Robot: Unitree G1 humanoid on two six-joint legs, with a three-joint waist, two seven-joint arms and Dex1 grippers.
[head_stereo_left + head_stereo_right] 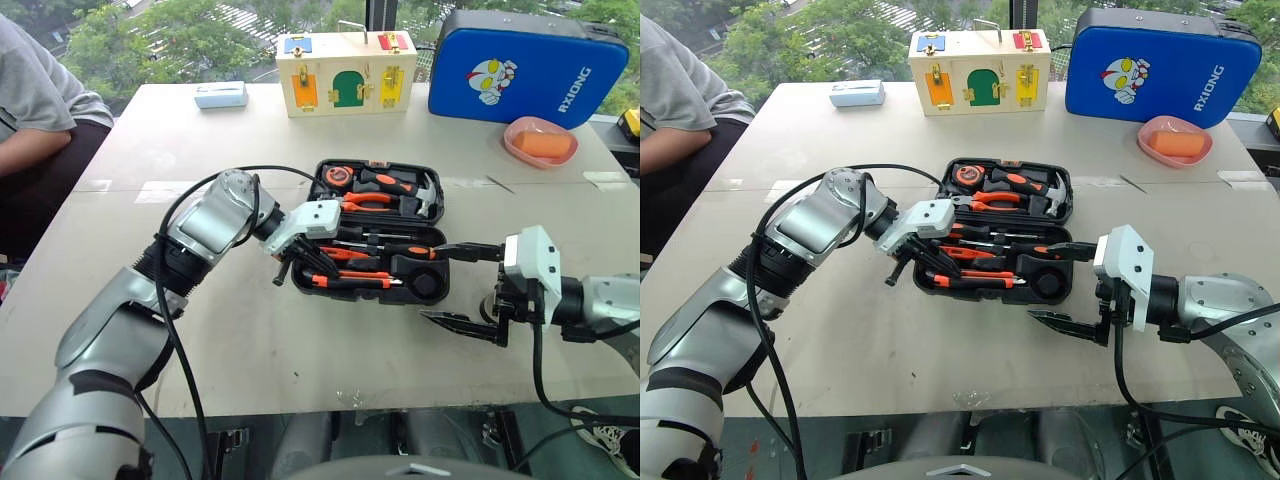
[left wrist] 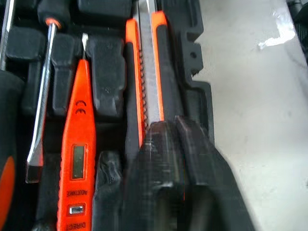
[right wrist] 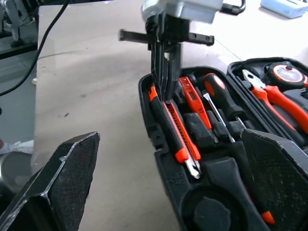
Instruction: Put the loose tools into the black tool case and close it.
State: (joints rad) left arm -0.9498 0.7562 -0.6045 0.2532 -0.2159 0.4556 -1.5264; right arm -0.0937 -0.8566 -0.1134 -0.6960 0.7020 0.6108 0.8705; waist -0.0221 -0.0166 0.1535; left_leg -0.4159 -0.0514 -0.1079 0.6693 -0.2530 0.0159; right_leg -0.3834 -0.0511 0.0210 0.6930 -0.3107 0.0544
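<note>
Plainly legible, white letters reading "RXIONG" run up the side of the large blue zip case with a cartoon figure, which stands at the far edge of the pale tabletop. Small print on the slim all-orange tester screwdriver can be seen in the left wrist view beside its little display window, and part of it reads "DIRECT".

The black moulded-plastic tool case lies open in the middle of the table, lid back, with pliers, a hammer and a tape measure in the far half. In the near half sit the tester, a long screwdriver with a black-and-orange handle and the black-and-orange utility knife, which lies in the recess along the case's near wall.

The left gripper points down over the handle end of the knife, its two black fingers pressed together with the tips touching or just above the knife. The right gripper hangs just beside the case's right end, its jaws spread wide and holding nothing.
</note>
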